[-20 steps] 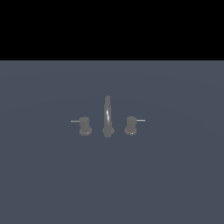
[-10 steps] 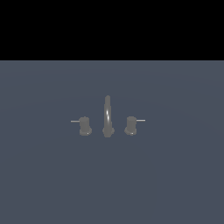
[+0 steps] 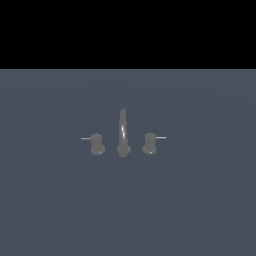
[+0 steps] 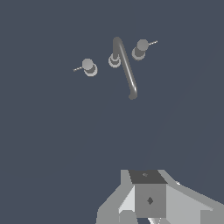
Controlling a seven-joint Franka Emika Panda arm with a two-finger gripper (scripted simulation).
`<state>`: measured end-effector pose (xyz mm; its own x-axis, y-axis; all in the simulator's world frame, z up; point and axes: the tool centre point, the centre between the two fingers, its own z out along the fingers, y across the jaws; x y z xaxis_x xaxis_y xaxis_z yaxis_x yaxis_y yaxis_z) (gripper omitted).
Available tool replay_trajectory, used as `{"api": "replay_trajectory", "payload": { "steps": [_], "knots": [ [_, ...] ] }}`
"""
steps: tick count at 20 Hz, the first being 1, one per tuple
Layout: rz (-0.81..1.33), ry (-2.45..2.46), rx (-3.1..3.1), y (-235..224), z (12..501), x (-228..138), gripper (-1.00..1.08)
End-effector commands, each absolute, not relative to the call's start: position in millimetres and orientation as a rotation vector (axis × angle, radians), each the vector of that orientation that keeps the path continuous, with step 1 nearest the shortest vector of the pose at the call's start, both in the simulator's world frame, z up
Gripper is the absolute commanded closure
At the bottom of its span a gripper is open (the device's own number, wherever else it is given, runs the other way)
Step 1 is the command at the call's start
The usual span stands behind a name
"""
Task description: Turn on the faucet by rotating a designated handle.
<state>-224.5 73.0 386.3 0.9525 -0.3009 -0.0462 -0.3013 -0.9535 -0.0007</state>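
Note:
The faucet (image 3: pixel 123 131) stands on the grey-blue surface in the middle of the exterior view, a tall arched spout between two stubby knobs. The handle (image 3: pixel 96 143) is the knob on the exterior view's left, its thin silver rod pointing left. In the wrist view the handle (image 4: pixel 89 66) and the spout (image 4: pixel 124 65) look small and far away. Only part of my gripper (image 4: pixel 146 214) shows, at the edge of the wrist view, well apart from the faucet and holding nothing. The parts behind its fingertips are cut off. It does not show in the exterior view.
The twin knob (image 3: pixel 149 143) stands on the exterior view's right of the spout, its rod pointing right; it also shows in the wrist view (image 4: pixel 140 47). The flat grey-blue surface (image 3: pixel 200 200) spreads all around the faucet.

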Motion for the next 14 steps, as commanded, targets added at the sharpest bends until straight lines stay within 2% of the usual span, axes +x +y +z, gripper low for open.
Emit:
{"api": "replay_trajectory", "payload": {
  "steps": [1, 14],
  "knots": [
    [0.069, 0.563, -3.082, 83, 372, -218, 1.08],
    [0.057, 0.981, -2.973, 125, 299, -175, 1.08]
  ]
}}
